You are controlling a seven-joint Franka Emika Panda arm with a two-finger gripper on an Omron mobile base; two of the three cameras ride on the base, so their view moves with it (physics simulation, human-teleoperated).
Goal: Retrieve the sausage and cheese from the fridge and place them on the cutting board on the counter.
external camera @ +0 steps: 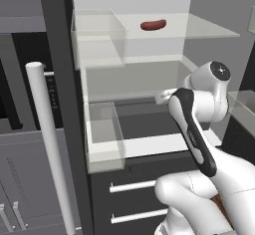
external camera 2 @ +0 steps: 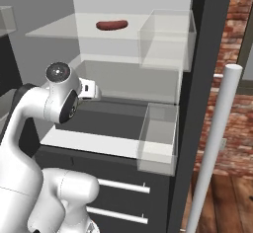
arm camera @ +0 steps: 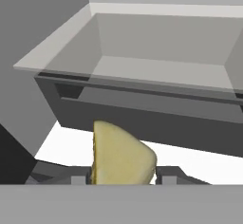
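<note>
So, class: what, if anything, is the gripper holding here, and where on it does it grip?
The gripper holds the cheese, pinched across its lower end, the rest sticking up clear of the fingertips.

Both base views flank the open fridge [external camera: 134, 55] interior, hand view close inside it

The cheese [arm camera: 121, 156] sits between the finger tips [arm camera: 78, 176], its lower end hidden in the hand view by the gripper's own grey body. In the base views the gripper shows, but not the cheese it carries.
</note>
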